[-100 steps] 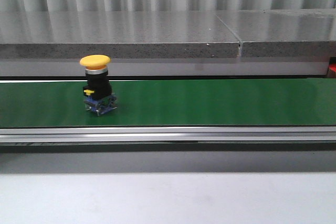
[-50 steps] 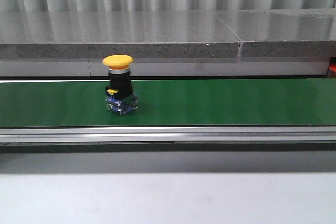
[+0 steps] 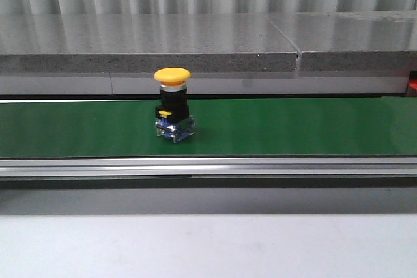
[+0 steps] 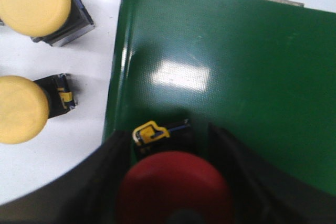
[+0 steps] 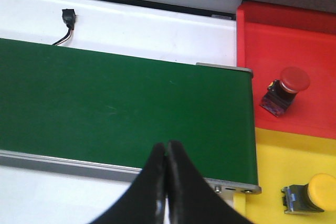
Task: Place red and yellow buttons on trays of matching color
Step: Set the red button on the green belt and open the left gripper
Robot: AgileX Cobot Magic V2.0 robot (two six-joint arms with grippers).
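Front: yellow button (image 3: pixel 172 103) stands upright on the green conveyor belt (image 3: pixel 293 125), left of centre; no arms in shot. Left wrist: my left pincer (image 4: pixel 176 182) is clamped on a red button (image 4: pixel 173 190) over the belt's end, two spare yellow buttons (image 4: pixel 23 109) on the white tabletop (image 4: pixel 89 72) beside it. Right wrist: right pincer (image 5: pixel 167 169) is closed and empty above the belt; red tray (image 5: pixel 294 40) and yellow tray (image 5: pixel 283 166) each hold one matching button. I judge these rigid, light, top-heavy; grip the black body under the cap.
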